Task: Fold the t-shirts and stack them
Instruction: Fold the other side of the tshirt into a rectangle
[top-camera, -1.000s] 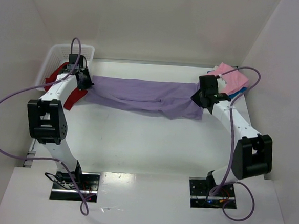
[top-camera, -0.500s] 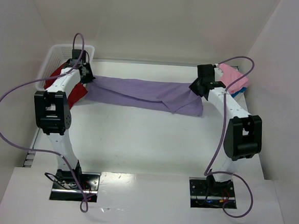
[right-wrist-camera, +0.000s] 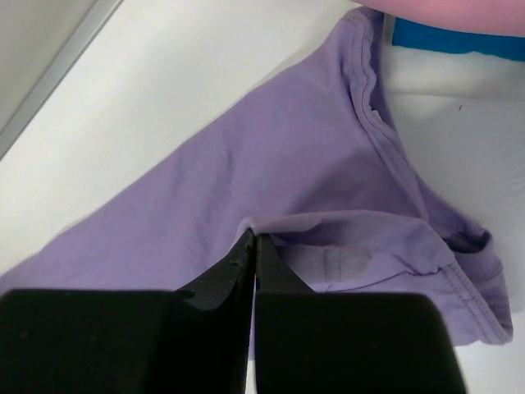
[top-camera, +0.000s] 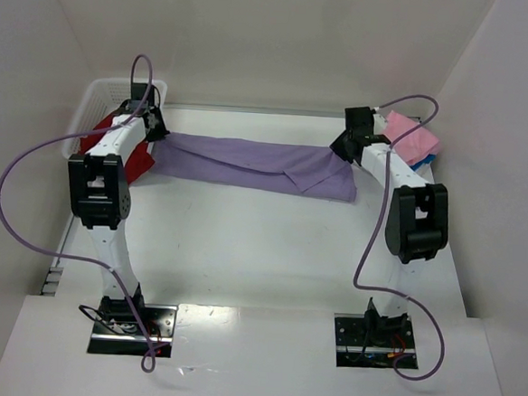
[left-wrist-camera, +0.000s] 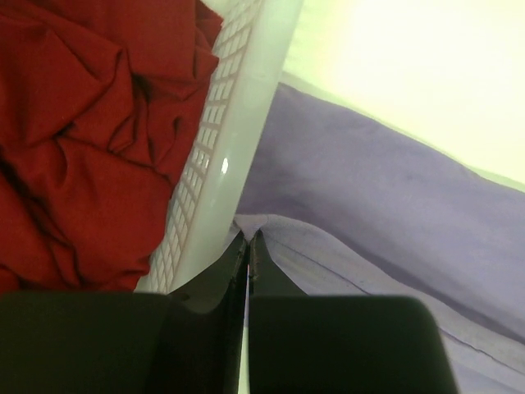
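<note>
The lavender t-shirt [top-camera: 248,161] lies stretched in a long band across the far part of the table. My left gripper [top-camera: 153,129] is shut on its left end, pinching a fold [left-wrist-camera: 254,230] beside the basket. My right gripper [top-camera: 344,147] is shut on its right end, pinching cloth [right-wrist-camera: 271,223] near the collar. The deep red t-shirt [top-camera: 132,163] hangs out of the basket; it fills the left of the left wrist view [left-wrist-camera: 82,139]. The pink t-shirt [top-camera: 411,136] lies on the blue one [top-camera: 423,158] at the far right.
The white lattice basket [top-camera: 96,105] stands at the far left corner, its wall [left-wrist-camera: 238,123] right next to my left fingers. The enclosure walls close in behind and on both sides.
Both grippers have moved away from me toward the back wall, carrying the lavender shirt's ends. The shirt now lies narrower and farther back.
</note>
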